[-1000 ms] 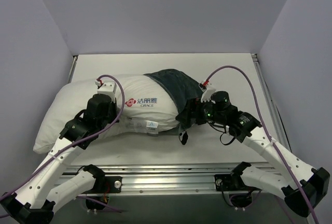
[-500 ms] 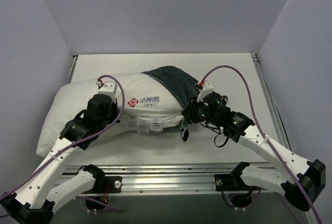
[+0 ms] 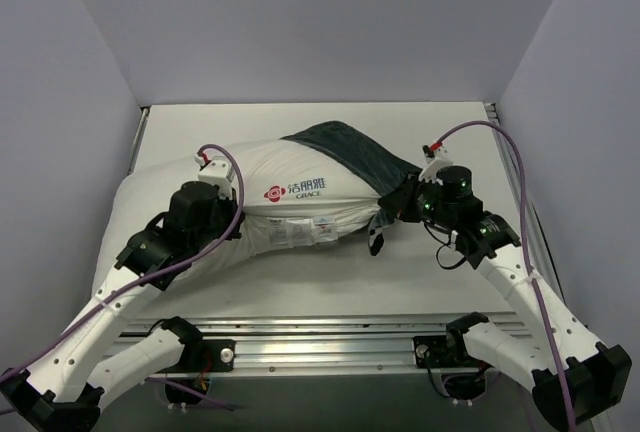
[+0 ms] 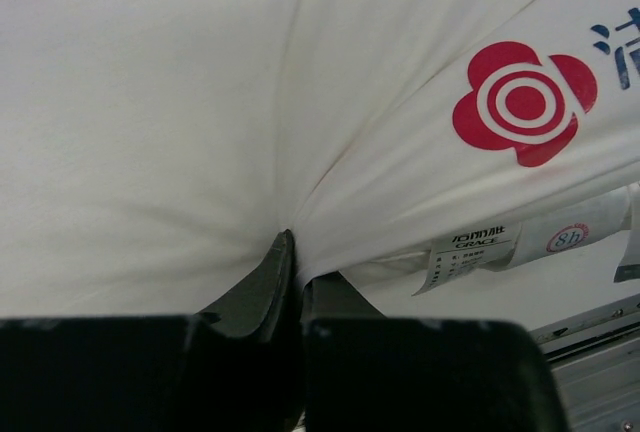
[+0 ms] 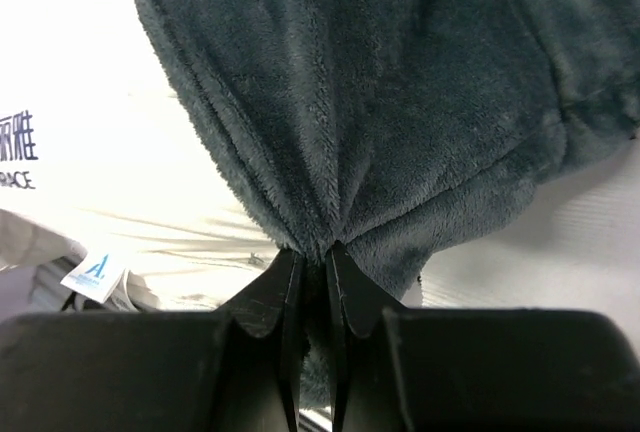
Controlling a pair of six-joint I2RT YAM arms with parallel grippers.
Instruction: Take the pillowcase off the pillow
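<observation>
The white pillow [image 3: 270,167] lies across the table, its red logo [image 3: 272,193] facing up. The dark grey-teal pillowcase [image 3: 350,152] covers only its right end. My right gripper [image 3: 402,204] is shut on a bunched fold of the pillowcase [image 5: 400,82], which fans out from between the fingers [image 5: 310,257]. My left gripper [image 3: 232,214] is shut on a pinch of the pillow's white fabric [image 4: 180,102], left of the logo [image 4: 523,102], and creases run out from the grip [image 4: 297,262]. White tags [image 4: 470,252] hang at the pillow's near edge.
A dark flap of the pillowcase [image 3: 377,242] hangs down at its near corner. The white table [image 3: 420,287] is boxed in by pale walls on three sides. A metal rail [image 3: 320,337] runs along the near edge and another [image 3: 510,172] along the right.
My right gripper has shut on the pillowcase and moved right, drawing the cover further off. The pillow slid a little right. The left gripper has kept its grip.
</observation>
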